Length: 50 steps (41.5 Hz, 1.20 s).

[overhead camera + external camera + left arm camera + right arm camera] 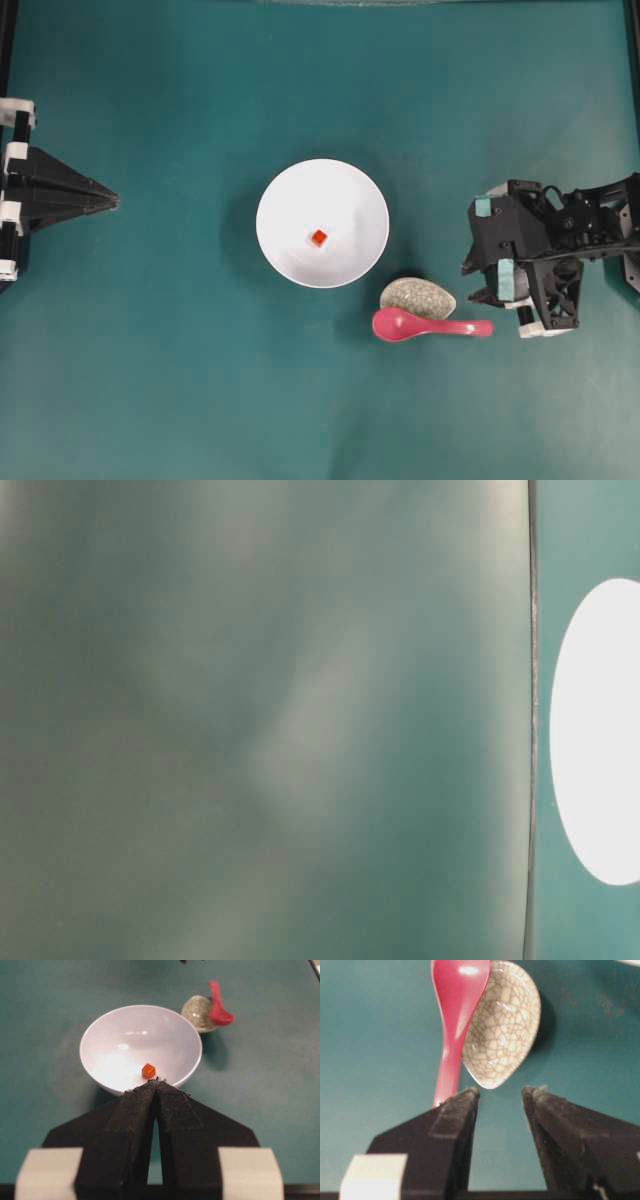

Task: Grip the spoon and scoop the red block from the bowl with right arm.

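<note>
Overhead view: the white bowl sits mid-tabletop with the red block lying inside it, near its centre. Just right of and below the bowl lies a speckled dish; the spoon rests along the dish's lower edge, scoop pointing left, handle pointing right. The right tool hangs just beyond the handle's end, holding nothing. The left tool points toward the bowl from the left edge, well apart from it.

Table-level view: mostly a blurred grey-green surface; the white shape at the right edge is probably the bowl.

Left wrist view: the left tool has its jaws pressed together, empty, the tips pointing at the bowl and block. Spoon and dish lie beyond.

Right wrist view: the right tool stands parted with a clear gap, gripping nothing. The spoon handle ends at the left fingertip; contact cannot be told. The dish lies beside the spoon.
</note>
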Tool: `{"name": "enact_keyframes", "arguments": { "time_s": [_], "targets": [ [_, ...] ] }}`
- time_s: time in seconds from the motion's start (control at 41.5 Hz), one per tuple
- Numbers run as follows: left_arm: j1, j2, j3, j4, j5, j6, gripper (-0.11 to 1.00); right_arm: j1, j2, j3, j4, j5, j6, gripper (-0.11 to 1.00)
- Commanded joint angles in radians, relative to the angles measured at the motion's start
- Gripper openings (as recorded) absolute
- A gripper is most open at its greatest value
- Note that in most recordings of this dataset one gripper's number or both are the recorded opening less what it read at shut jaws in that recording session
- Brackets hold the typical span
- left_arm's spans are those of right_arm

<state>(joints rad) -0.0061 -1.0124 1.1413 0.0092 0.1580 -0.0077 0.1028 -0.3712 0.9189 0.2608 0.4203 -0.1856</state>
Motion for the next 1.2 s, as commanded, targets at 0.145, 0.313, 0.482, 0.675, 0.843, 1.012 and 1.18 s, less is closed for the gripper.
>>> {"name": "enact_keyframes", "arguments": {
  "time_s": [0.145,0.313,0.482,0.675,0.843,1.012,1.18],
  "targets": [
    [0.000,0.005,-0.025,0.002,-0.011,-0.002,0.00,0.055,-0.058,0.066,0.020,-0.198,0.020,0.48],
    [-0.002,0.005,-0.026,0.002,-0.011,-0.014,0.00,0.080,-0.092,0.164,0.072,-0.387,0.074,0.48],
    [-0.002,0.005,-0.025,0.000,-0.006,-0.034,0.00,0.115,-0.100,0.230,0.080,-0.534,0.129,0.48],
    [0.000,0.006,-0.025,0.002,-0.005,-0.048,0.00,0.140,-0.080,0.273,0.080,-0.649,0.166,0.48],
    [0.000,0.006,-0.023,0.002,-0.003,-0.055,0.00,0.164,-0.041,0.327,0.080,-0.784,0.166,0.48],
    [0.000,0.012,-0.021,0.002,-0.003,-0.054,0.00,0.209,0.018,0.376,0.080,-0.911,0.166,0.49],
    [0.000,0.021,-0.018,0.002,-0.003,-0.054,0.00,0.250,0.114,0.400,0.080,-1.011,0.166,0.49]
  ]
}}
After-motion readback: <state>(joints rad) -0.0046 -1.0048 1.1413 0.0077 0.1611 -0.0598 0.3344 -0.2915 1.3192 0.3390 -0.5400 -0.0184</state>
